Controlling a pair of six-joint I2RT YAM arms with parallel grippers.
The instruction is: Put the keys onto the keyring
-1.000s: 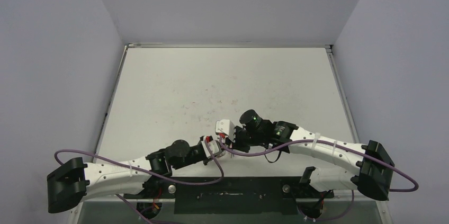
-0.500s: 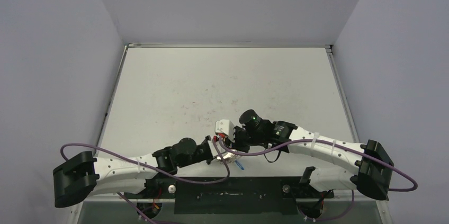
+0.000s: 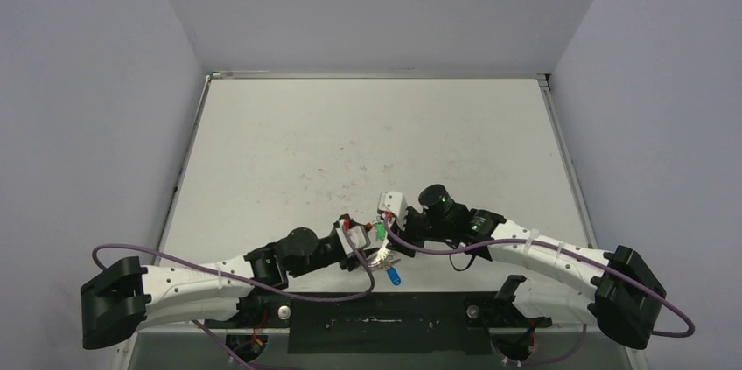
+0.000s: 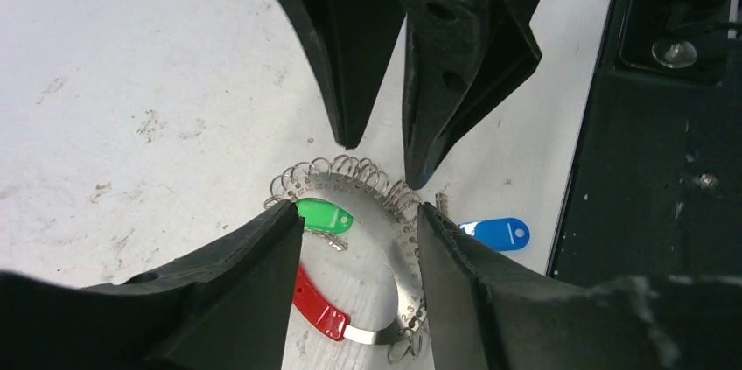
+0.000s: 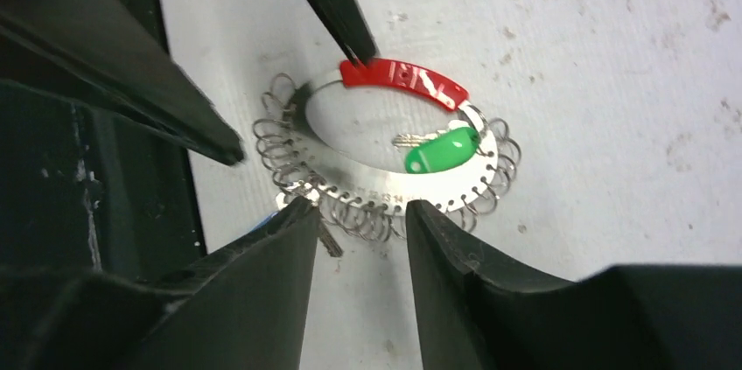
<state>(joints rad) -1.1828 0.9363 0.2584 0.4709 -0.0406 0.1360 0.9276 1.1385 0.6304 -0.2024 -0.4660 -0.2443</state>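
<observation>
Nearest the table (image 4: 131, 81) edge, the blue key (image 4: 494, 233) is lying just outside the keyring (image 4: 407, 252), and the green key (image 4: 322, 214) is lying inside it. We are hovering the left gripper (image 4: 359, 211) and right gripper (image 5: 360, 204) close together over the ring, jaws apart, clamping nothing.

We see soft, even light across the pale worktop (image 3: 367, 143). Shadows beside the keyring (image 5: 385, 188) are faint. The keyring is sharp in both wrist views; the dark fingers (image 5: 236, 300) in front of it look soft-edged.
</observation>
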